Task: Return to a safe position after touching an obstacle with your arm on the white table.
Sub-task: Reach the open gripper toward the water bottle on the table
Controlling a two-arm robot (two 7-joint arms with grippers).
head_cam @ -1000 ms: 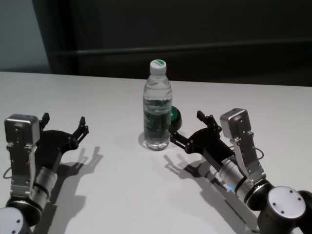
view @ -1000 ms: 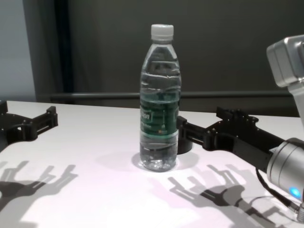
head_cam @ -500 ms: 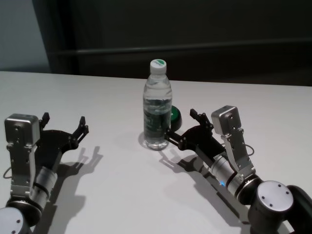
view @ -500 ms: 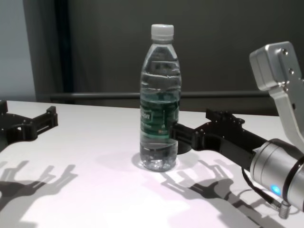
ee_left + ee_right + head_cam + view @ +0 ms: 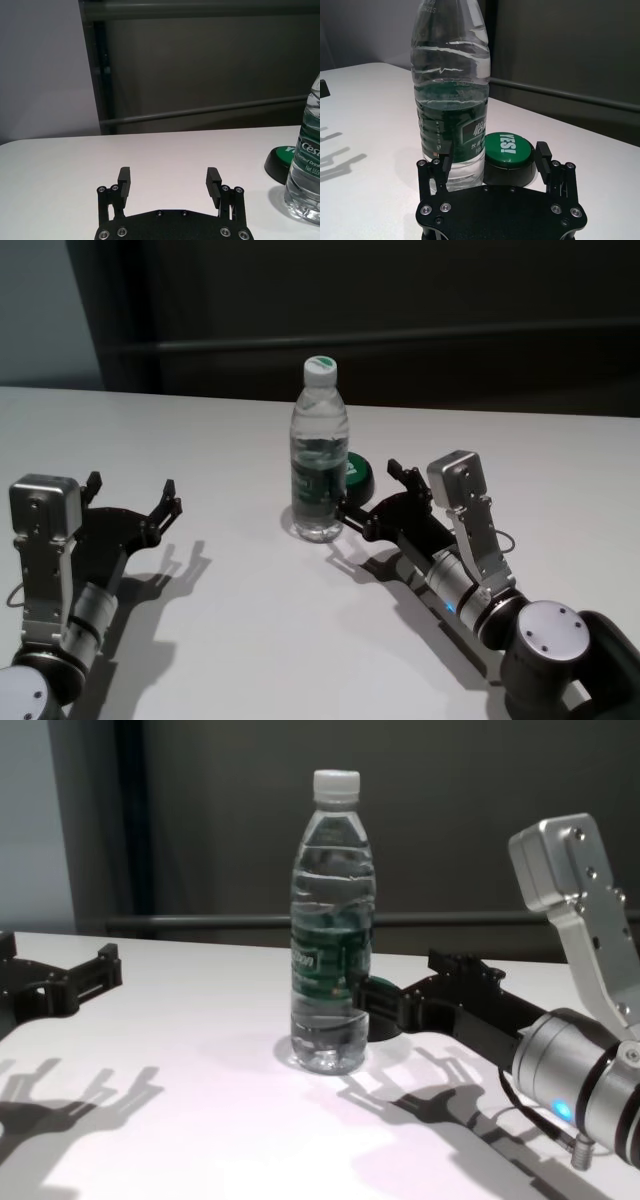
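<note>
Chest view, bottle point(image 5: 330, 930) beside puck point(image 5: 378, 1010)

One clear water bottle point(image 5: 319, 452) stands on the one white desk point(image 5: 230, 630), and it carries one white screw cap point(image 5: 320, 369) and one dark green label band point(image 5: 328, 960). One low black puck with a green top point(image 5: 510, 156) sits on the desk as well. Two robot arms are in view, each ending in one pincer: the left pincer point(image 5: 130, 498) and the right pincer point(image 5: 493, 156). Each pincer appears to have two fingers, four in all.
</note>
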